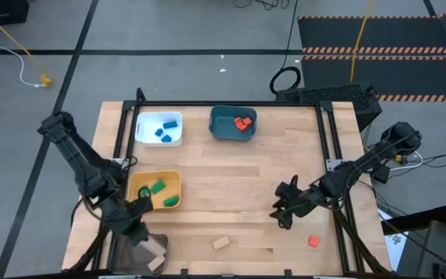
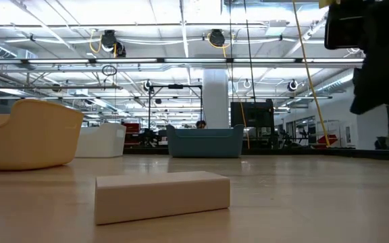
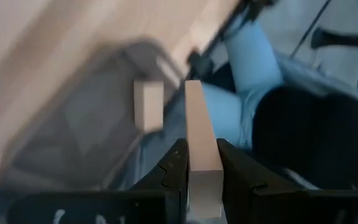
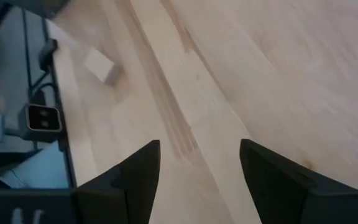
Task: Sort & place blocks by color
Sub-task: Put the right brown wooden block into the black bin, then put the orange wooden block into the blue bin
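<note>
My left gripper (image 3: 201, 155) is at the table's near left corner (image 1: 135, 225), shut on a long plain tan block (image 3: 196, 118) over the dark mesh container (image 1: 147, 249). A second tan block (image 3: 148, 104) lies inside that container. My right gripper (image 4: 199, 155) is open and empty above the bare table at the near right (image 1: 283, 209). A tan block (image 1: 221, 242) lies flat on the table near the front edge and also shows in the low view (image 2: 161, 196). A red block (image 1: 313, 241) lies on the table at the near right. My left gripper pinches the tan block's two long sides (image 3: 202, 163) between its two fingers, near one end. The block lies along the fingers and sticks out well past their tips. It is lifted clear, above the mesh container.
A white tray (image 1: 159, 128) with blue blocks and a teal tray (image 1: 233, 122) with red blocks stand at the far edge. A yellow tray (image 1: 155, 190) with green blocks stands at the left. Bare wood lies between the arms.
</note>
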Controlling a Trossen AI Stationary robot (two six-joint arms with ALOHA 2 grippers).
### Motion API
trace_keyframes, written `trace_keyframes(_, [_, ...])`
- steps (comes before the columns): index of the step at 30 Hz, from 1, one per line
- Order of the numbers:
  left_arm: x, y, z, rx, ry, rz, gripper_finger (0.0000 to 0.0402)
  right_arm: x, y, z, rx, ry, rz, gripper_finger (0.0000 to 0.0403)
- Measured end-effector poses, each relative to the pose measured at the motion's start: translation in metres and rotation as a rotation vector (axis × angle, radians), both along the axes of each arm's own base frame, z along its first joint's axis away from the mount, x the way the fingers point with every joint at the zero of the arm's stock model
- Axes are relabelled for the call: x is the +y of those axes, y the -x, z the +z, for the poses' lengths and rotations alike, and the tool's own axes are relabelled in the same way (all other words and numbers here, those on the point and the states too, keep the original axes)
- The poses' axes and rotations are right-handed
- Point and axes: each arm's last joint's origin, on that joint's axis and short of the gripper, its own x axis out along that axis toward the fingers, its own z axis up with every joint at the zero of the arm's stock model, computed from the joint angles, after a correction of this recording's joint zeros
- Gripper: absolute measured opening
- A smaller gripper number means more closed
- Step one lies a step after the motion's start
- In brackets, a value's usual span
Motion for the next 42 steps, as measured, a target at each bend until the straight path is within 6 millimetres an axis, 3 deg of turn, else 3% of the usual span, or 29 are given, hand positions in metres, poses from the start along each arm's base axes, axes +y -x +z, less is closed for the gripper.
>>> trace_keyframes(3, [-0.007, 0.012, -0.002, 0.06, 0.006, -0.04, 0.0059, 0.001, -0.002, 0.002, -0.035, 0.011, -0.003, 0.021])
trace_keyframes(7, [-0.008, 0.023, -0.007, 0.114, -0.056, -0.031, 0.0091, 0.0, -0.002, 0.002, -0.04, 0.02, 0.001, 0.021])
trace_keyframes(21, [-0.007, 0.019, -0.013, 0.182, -0.082, 0.013, 0.0114, 0.001, -0.002, 0.002, -0.039, 0.018, 0.008, 0.021])
trace_keyframes(29, [0.008, 0.019, -0.02, 0.254, -0.205, 0.065, 0.0115, 0.001, -0.002, 0.002, -0.044, 0.035, 0.027, 0.021])
trace_keyframes(35, [0.023, -0.003, -0.018, 0.049, -0.321, 0.09, 0.0115, 0.001, -0.002, 0.002, -0.033, -0.001, -0.007, 0.021])
trace_keyframes(42, [0.038, -0.042, -0.006, -0.38, -0.577, 0.082, 0.0115, 0.005, 0.0, 0.002, 0.025, -0.137, -0.001, 0.021])
